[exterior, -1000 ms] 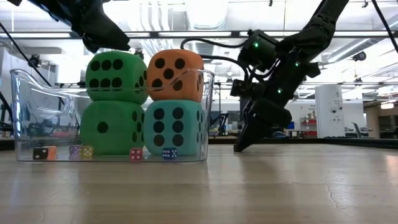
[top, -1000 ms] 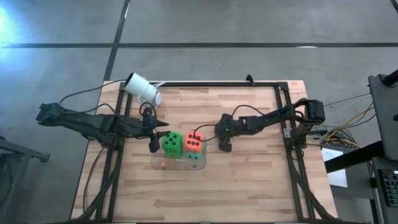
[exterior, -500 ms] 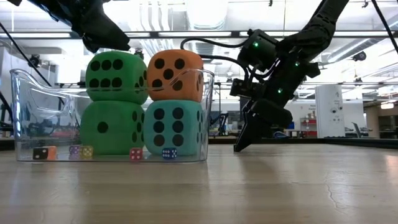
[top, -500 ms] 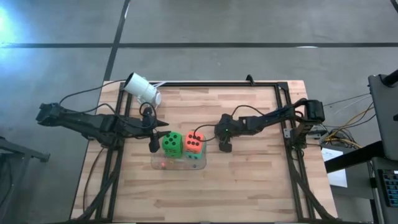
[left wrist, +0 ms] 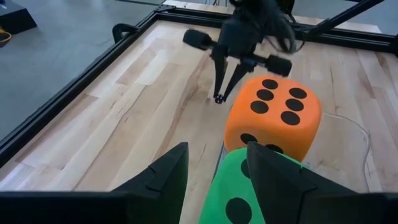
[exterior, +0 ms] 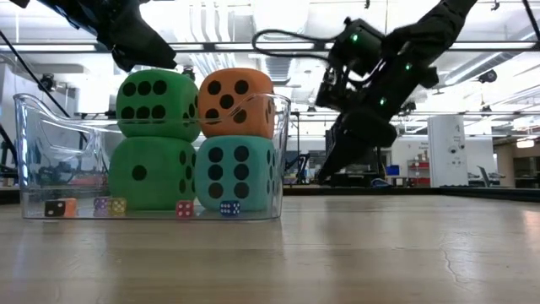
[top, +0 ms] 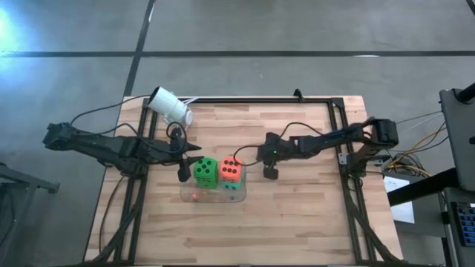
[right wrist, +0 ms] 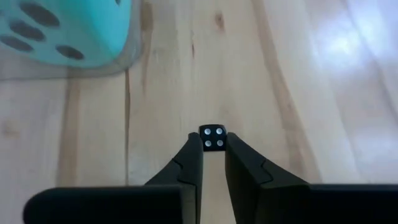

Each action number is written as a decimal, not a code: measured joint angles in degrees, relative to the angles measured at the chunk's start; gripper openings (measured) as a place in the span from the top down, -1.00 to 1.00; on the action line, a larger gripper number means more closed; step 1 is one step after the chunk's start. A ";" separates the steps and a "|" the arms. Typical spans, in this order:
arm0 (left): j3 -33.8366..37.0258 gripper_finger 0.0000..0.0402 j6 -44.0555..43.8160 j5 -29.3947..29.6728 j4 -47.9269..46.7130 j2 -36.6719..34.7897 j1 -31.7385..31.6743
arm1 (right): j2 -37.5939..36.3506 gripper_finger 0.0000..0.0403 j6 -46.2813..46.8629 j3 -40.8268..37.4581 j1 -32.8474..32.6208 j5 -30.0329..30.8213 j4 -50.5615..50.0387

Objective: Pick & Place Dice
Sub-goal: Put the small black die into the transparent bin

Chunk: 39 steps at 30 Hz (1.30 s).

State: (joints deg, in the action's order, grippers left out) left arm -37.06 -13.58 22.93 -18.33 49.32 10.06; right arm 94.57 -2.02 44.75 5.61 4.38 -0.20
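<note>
A lab or workshop — concrete floor point(top: 297, 30), ceiling strip lights point(exterior: 253, 46), framed workbench point(top: 297, 215).

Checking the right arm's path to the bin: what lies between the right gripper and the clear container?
Only bare wooden table between the right gripper and clear container, per the high and low views.

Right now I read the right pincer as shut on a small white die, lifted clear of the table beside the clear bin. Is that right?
Not quite: the small die is black with white pips, not white, as the right wrist view shows. The rest stands: the right pincer is shut on it, and in the low view it hangs clear of the table beside the clear bin.
</note>
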 joint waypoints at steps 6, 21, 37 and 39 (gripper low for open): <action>0.00 0.15 0.00 -0.01 -0.13 0.00 -0.01 | -7.27 0.81 0.31 0.00 -0.88 0.28 -3.25; 0.01 0.15 0.00 -0.01 -0.20 0.00 0.00 | -19.05 0.81 -0.16 0.00 -12.31 2.23 0.91; 0.00 0.15 0.00 -0.04 0.01 0.13 0.01 | -6.53 0.81 -3.95 9.57 -20.00 -1.31 5.94; 0.00 0.15 0.00 -0.03 0.04 0.33 -0.01 | -4.08 0.81 -4.48 12.25 -20.00 -2.09 3.13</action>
State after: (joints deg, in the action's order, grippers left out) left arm -37.06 -13.58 22.90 -18.29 49.65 10.04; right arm 90.50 -6.51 57.00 -14.39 2.29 2.93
